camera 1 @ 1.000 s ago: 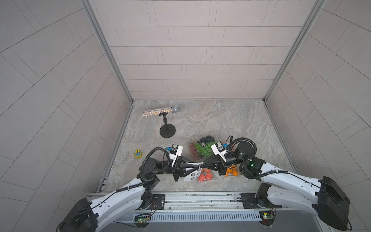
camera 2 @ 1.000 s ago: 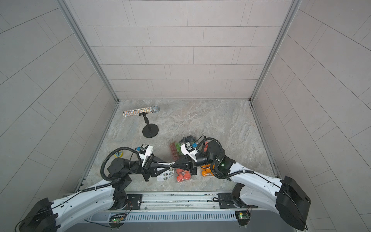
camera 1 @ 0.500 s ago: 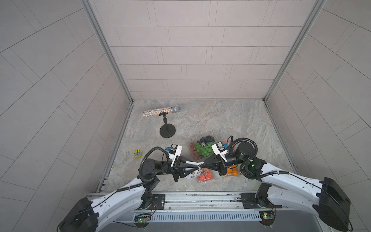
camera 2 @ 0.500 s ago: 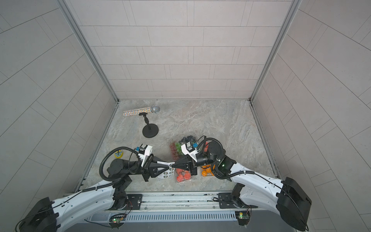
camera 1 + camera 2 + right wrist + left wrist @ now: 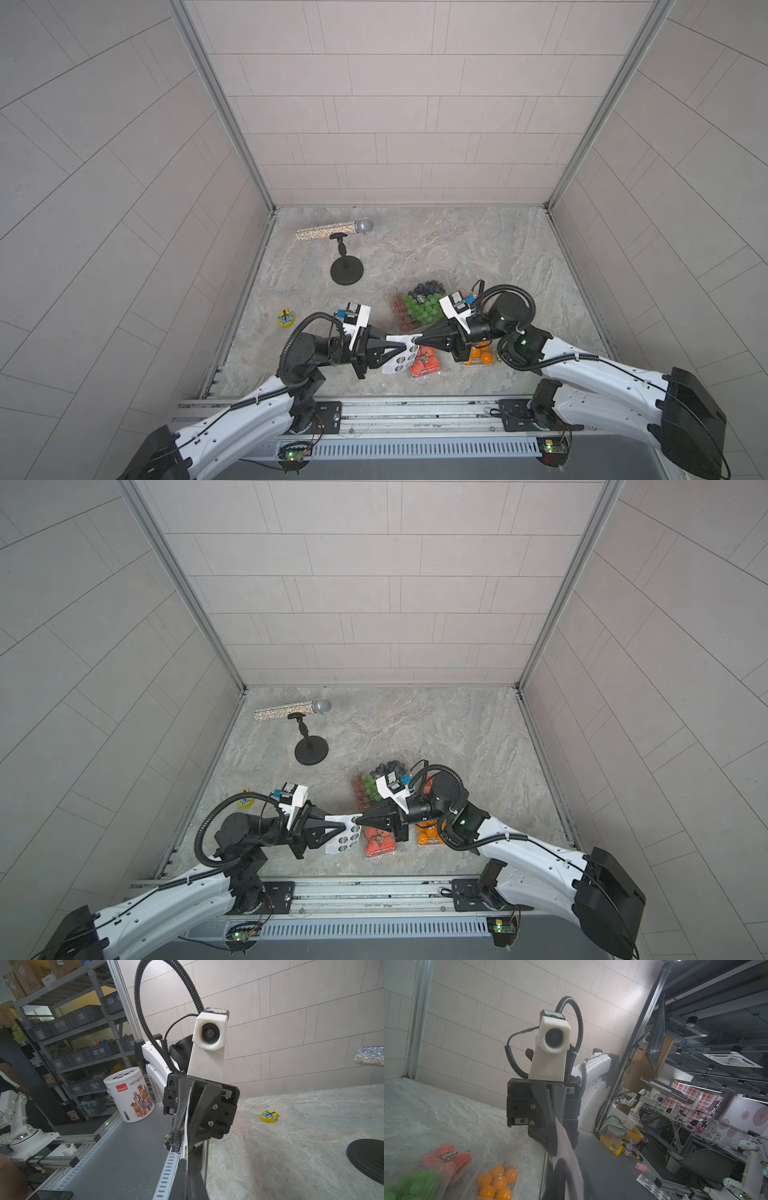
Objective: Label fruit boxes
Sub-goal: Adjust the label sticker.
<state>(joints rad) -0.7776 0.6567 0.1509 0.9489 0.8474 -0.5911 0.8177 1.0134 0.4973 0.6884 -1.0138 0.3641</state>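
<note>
Clear plastic fruit boxes (image 5: 395, 303), grapes (image 5: 420, 312), blueberries (image 5: 428, 288), oranges (image 5: 478, 358), perhaps tomatoes (image 5: 424, 365)

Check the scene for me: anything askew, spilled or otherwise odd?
Only the sticker sheet: it is up in the air, pinched by the left gripper and the right gripper at once. The fruit boxes look shut, with no fruit spilled.

The left arm reached in from seven o'clock, the left gripper (image 5: 392, 344) pointing toward three o'clock, pinched on a sticker sheet (image 5: 401, 360). The right gripper (image 5: 419, 340) pointed toward nine o'clock, nearly tip to tip, closed on the sheet's edge.
</note>
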